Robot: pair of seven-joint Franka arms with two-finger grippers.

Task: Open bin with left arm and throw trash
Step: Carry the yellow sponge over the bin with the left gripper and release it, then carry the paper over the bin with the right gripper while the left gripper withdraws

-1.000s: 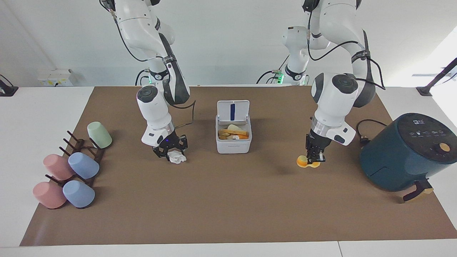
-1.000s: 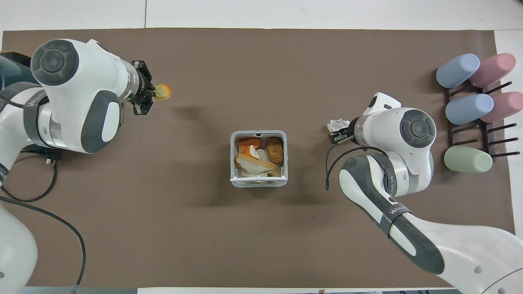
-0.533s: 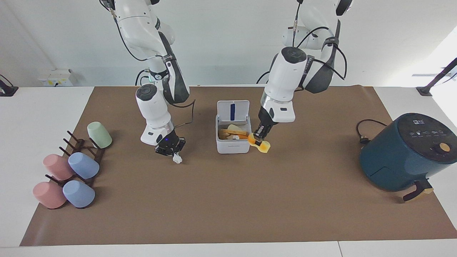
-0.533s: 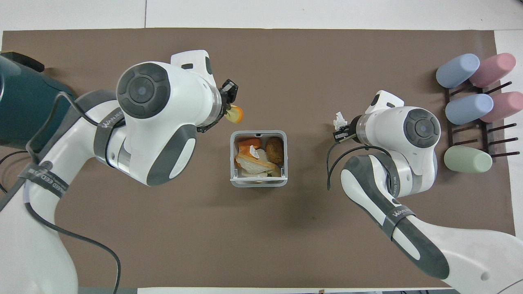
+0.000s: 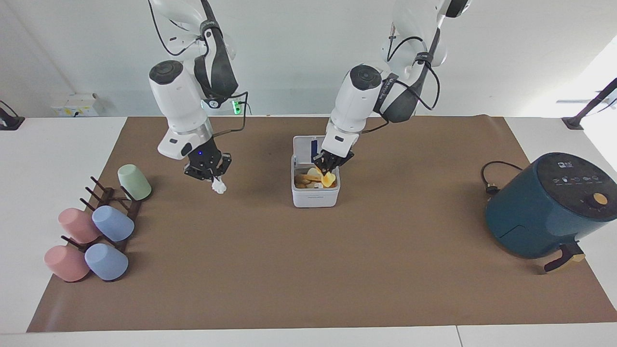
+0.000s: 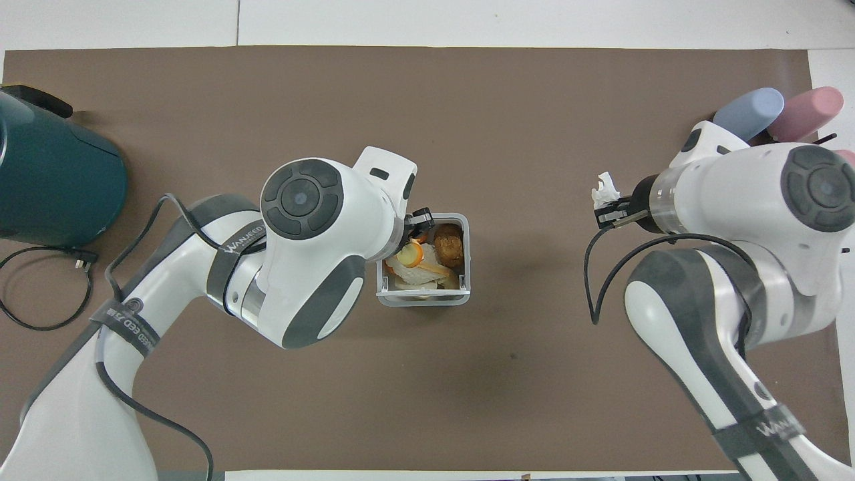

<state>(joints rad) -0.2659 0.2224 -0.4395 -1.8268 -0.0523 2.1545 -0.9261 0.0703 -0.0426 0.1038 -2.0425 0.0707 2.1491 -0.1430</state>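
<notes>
Facing view: my left gripper (image 5: 329,169) angles down over the open bin (image 5: 315,190), clamping the yellow wedge (image 5: 328,179). Overhead: at three o'clock of the bin (image 6: 423,294), my right gripper (image 6: 611,212) pinches the paper wad (image 6: 606,190) aloft.

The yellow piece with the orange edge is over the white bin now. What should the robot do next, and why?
Probably open the left gripper and let the yellow wedge drop: it hangs over the open bin, lid up. The right gripper, raised over the mat, holds the paper wad for afterwards.
</notes>
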